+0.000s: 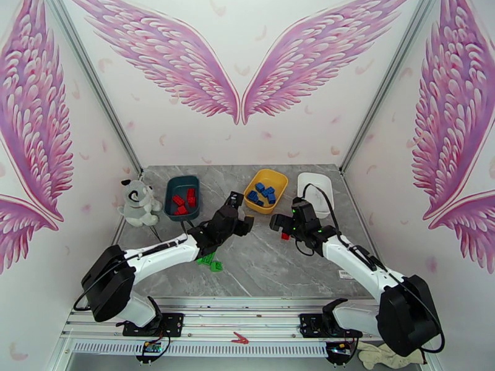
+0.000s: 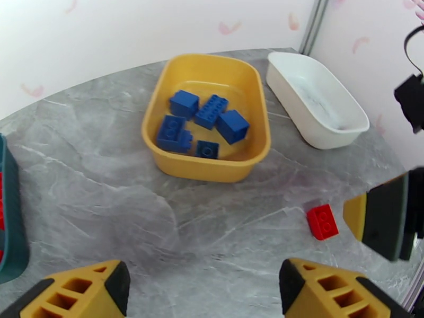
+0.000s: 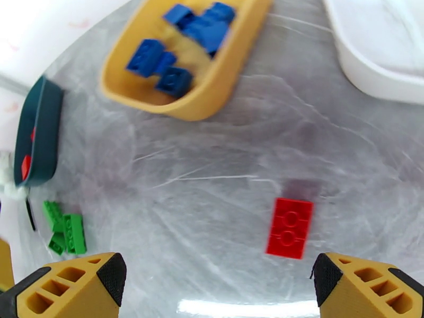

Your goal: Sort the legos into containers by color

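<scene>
- Nearest the arm bases, a small cluster of green legos (image 1: pixel 209 262) lay on the grey table (image 1: pixel 266 267), tucked against the left arm, which covered part of them. Their number could not be counted. In the right wrist view they sat at the far left (image 3: pixel 64 233), stacked unevenly.
- The left tool (image 2: pixel 204 292) hung over bare table with its fingers spread wide and nothing between them. Only the yellow fingertips showed, cut off by the bottom edge.
- The right tool (image 3: pixel 217 287) was likewise spread and held nothing. One red lego (image 3: pixel 289 228) lay flat on the table just beyond the gap, nearer the right fingertip and touching neither.
- Farther back, the yellow tray (image 2: pixel 151 117) held five or so blue legos (image 2: pixel 204 123), some overlapping.
- To its right stood the white tray (image 2: pixel 302 107); no brick showed inside, though the right arm and its cable hid part of the floor.
- On the left, the teal tray (image 1: pixel 183 179) held red legos (image 1: pixel 184 201), too small to count.
- A plush dog (image 1: pixel 137 202) sat just beside that tray.
</scene>
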Robot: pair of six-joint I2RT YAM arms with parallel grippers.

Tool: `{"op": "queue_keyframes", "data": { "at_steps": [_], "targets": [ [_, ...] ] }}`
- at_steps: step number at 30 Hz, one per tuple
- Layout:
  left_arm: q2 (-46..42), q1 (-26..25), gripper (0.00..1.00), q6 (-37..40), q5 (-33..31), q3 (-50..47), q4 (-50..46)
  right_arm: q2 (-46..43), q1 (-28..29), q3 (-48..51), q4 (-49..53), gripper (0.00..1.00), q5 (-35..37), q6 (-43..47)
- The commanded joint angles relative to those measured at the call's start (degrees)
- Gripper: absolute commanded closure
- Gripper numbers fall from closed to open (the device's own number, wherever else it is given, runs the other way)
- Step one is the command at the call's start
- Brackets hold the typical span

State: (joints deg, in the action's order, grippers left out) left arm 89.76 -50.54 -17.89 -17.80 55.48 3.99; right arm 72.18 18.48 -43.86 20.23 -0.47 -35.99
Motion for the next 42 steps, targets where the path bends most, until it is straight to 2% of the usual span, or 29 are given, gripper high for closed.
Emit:
{"op": "queue_keyframes", "data": {
  "at_steps": [1,9,17,24,27,31,37,42],
  "targets": [
    [3.6,-2.3,0.21,-0.9,-0.1,0.5,2.9,-2.6,-3.1,2.3,-0.7,0.01,-3.0,-3.4],
    [15.6,-7.5,0.23,0.3,4.9,6.2,6.5,-10.3,-8.4,5.5,1.0,0.01,-0.4,-4.9],
    [26.5,-11.3,0.24,-1.4,5.7,15.8,6.6,-18.9,-11.8,6.9,3.9,0.01,1.4,-5.6],
    [35.6,-12.3,0.32,-6.3,4.0,25.3,5.7,-23.1,-14.5,7.5,5.5,0.00,0.9,-6.3],
    [38.7,-12.4,0.37,-7.7,0.3,28.7,3.3,-23.5,-15.2,7.5,5.5,0.00,0.3,-6.3],
    [41.4,-12.6,0.38,-8.4,-4.4,31.8,0.7,-23.5,-15.7,7.6,5.6,0.00,-0.4,-6.6],
    [44.8,-12.5,0.40,-8.2,-5.9,36.3,-2.3,-23.7,-16.7,8.0,5.2,0.00,-2.0,-6.9],
    [47.0,-12.5,0.48,-7.6,-6.4,39.7,-4.7,-23.7,-17.2,8.3,4.8,0.00,-2.7,-7.0]
  ]
}}
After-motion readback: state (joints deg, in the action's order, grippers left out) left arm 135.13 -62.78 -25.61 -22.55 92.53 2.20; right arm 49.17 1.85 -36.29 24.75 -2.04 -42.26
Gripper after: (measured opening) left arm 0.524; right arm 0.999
